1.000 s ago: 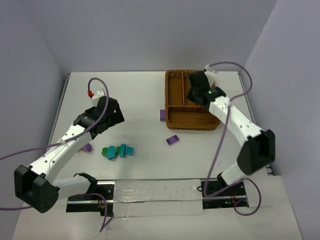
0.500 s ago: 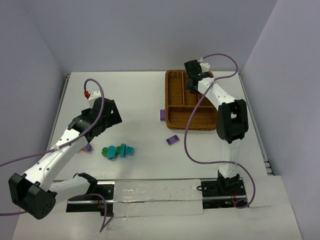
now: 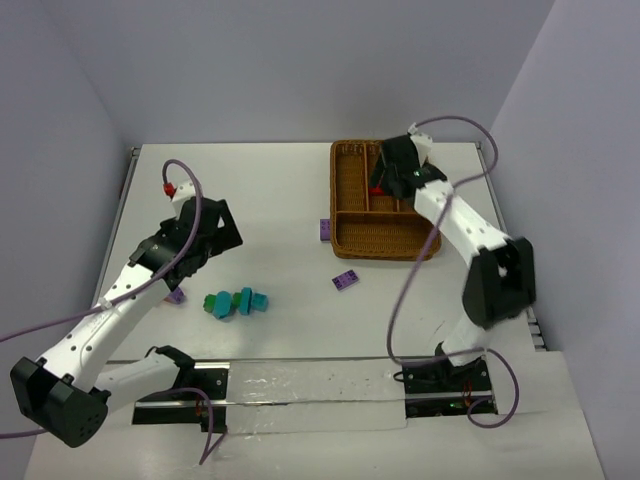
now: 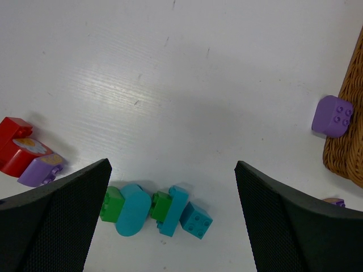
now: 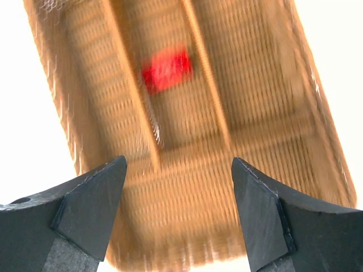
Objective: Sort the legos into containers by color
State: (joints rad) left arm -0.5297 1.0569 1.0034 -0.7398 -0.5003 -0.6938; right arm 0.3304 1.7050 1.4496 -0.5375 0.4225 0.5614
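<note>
Overhead, the wicker tray [image 3: 385, 240] sits at the upper right of the white table [image 3: 270, 190]. Its three narrow slots lie toward the top of the frame and its wide slot lies below them.

A purple brick [image 3: 324, 229] lies against the tray's left wall. A flat purple brick [image 3: 346, 280] lies below it, apart from the tray. Toward the lower left a cluster of teal and green bricks [image 3: 237, 302] lies on the table. Further left, a red brick [image 4: 14, 146] and a small purple brick [image 4: 39, 170] touch each other, partly hidden overhead by the left arm.

The right gripper [image 5: 178, 161] hangs over the narrow slots with its fingers well apart, holding and touching nothing. The red lego [image 5: 166, 69] shows blurred beneath it in the middle narrow slot.

The left gripper [image 4: 172, 164] hovers above the teal and green cluster with its fingers spread wide and nothing between them. No brick is touched.
</note>
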